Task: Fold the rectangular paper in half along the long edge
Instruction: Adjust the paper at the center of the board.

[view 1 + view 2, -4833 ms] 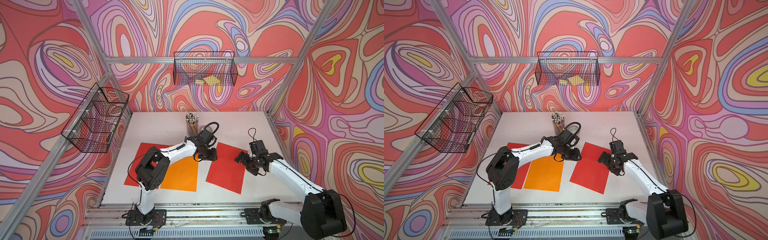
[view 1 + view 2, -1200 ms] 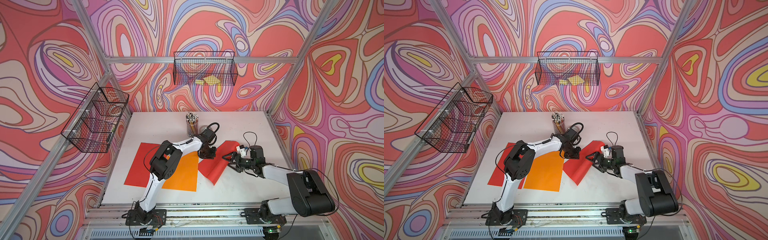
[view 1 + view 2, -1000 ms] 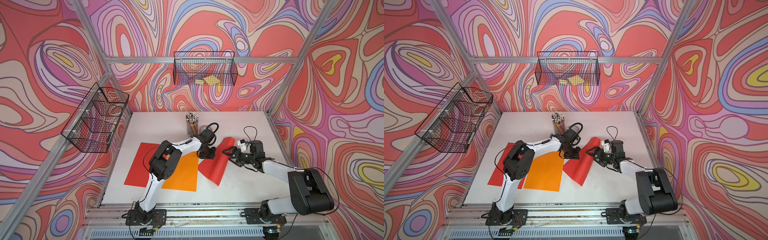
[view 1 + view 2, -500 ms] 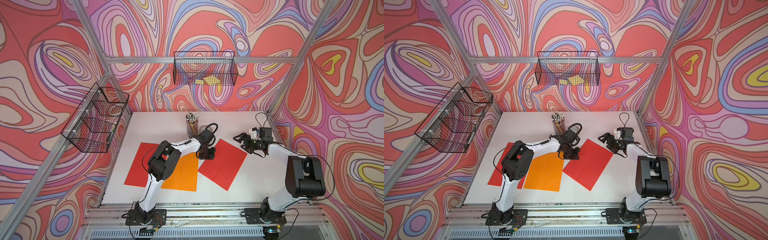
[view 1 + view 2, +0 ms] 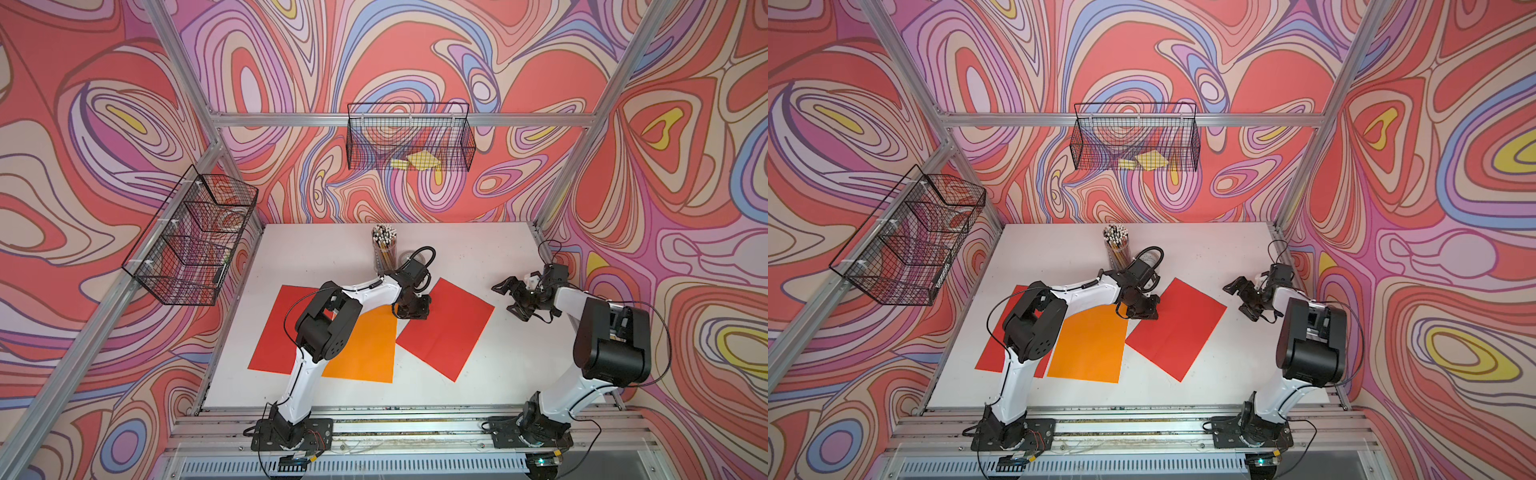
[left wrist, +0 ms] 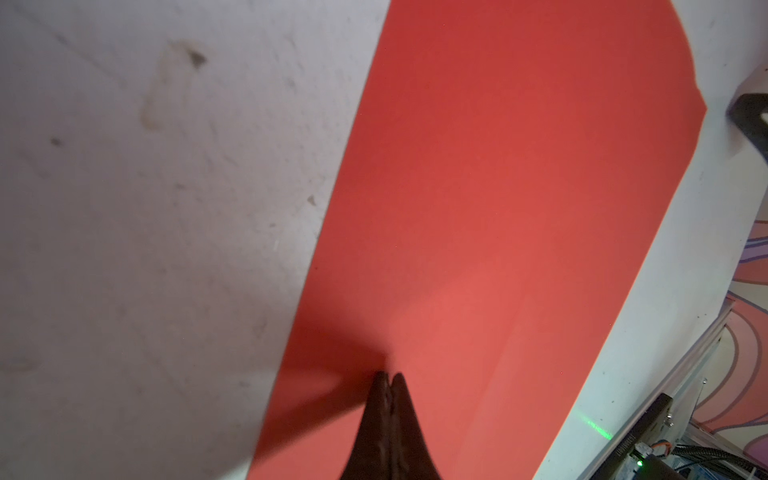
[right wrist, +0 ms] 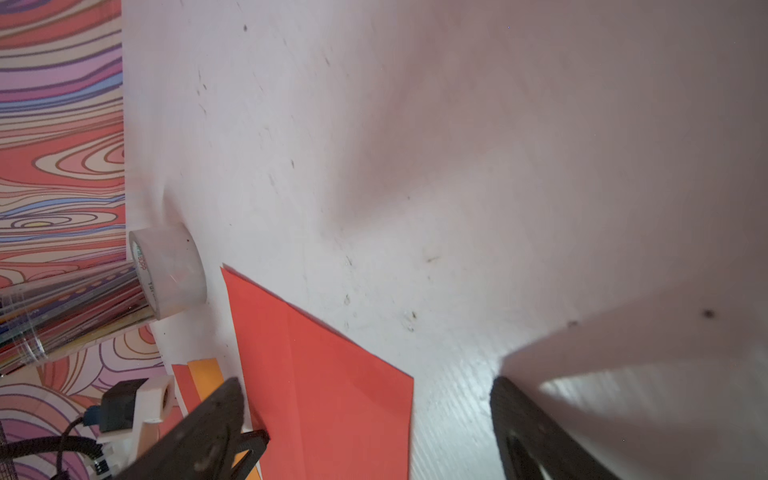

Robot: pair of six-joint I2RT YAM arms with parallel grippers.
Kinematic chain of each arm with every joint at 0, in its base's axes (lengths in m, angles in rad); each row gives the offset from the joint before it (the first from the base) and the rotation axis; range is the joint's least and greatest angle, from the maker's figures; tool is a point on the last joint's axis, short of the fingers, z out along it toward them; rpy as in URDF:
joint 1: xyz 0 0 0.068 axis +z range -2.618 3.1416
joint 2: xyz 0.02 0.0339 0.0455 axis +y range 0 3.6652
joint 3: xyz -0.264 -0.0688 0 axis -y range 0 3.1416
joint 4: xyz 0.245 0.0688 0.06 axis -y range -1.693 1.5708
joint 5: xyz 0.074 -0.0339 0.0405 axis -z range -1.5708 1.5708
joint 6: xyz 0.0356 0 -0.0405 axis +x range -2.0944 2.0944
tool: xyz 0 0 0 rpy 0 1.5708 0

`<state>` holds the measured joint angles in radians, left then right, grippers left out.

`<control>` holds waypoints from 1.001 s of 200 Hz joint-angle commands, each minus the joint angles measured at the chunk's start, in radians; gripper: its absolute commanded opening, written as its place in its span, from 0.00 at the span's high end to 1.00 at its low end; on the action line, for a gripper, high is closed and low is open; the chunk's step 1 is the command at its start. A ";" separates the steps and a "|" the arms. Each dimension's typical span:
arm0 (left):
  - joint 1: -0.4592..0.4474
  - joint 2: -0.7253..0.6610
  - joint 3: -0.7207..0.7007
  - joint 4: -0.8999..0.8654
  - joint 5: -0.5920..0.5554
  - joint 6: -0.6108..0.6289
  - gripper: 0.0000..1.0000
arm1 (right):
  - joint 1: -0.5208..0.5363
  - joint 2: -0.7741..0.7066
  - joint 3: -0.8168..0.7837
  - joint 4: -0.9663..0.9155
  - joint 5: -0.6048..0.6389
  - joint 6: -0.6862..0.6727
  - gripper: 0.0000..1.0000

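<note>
Where the counter (image 5: 478, 249) runs nearest the front, three sheets are counted: one orange sheet (image 5: 365, 349), one red sheet (image 5: 278, 332) partly covered by it, and the red paper (image 5: 444, 328) that is to be folded. This paper is laid flat and askew at the middle of the counter, just beside the orange sheet. A faint crease is seen along it in the right wrist view, yet no half is turned over, so the fold is judged not yet made.

Farther back, the paper is pressed near its left edge by the left fingers (image 6: 388, 382), which are closed tight with nothing between them. The sheet is presumably pinned there so that it cannot slide. The right fingers (image 5: 508, 298) are spread wide and empty over bare counter, near the opposite edge but apart from it, probably so that this edge can be taken.

Behind these, one cup of pencils (image 5: 384, 249) and one roll of tape (image 7: 170, 274) are stood together. Two wire baskets are hung on the walls, one side basket (image 5: 191, 232) and one rear basket (image 5: 374, 141), with yellow notes (image 5: 419, 160) kept in the latter.
</note>
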<state>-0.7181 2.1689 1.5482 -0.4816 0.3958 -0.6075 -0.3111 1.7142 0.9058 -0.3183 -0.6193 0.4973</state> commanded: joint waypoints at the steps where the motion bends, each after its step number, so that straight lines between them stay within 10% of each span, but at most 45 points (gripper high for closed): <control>1: 0.000 0.063 -0.042 -0.092 -0.020 -0.018 1.00 | 0.012 0.003 -0.061 0.022 -0.011 0.001 0.07; 200: -0.001 0.076 -0.037 -0.090 -0.019 -0.022 1.00 | 0.386 -0.112 -0.332 0.264 -0.021 0.357 0.07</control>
<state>-0.7181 2.1696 1.5467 -0.4805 0.4042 -0.6186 0.0471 1.6020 0.6437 0.0269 -0.7197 0.7692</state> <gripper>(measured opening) 0.047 0.927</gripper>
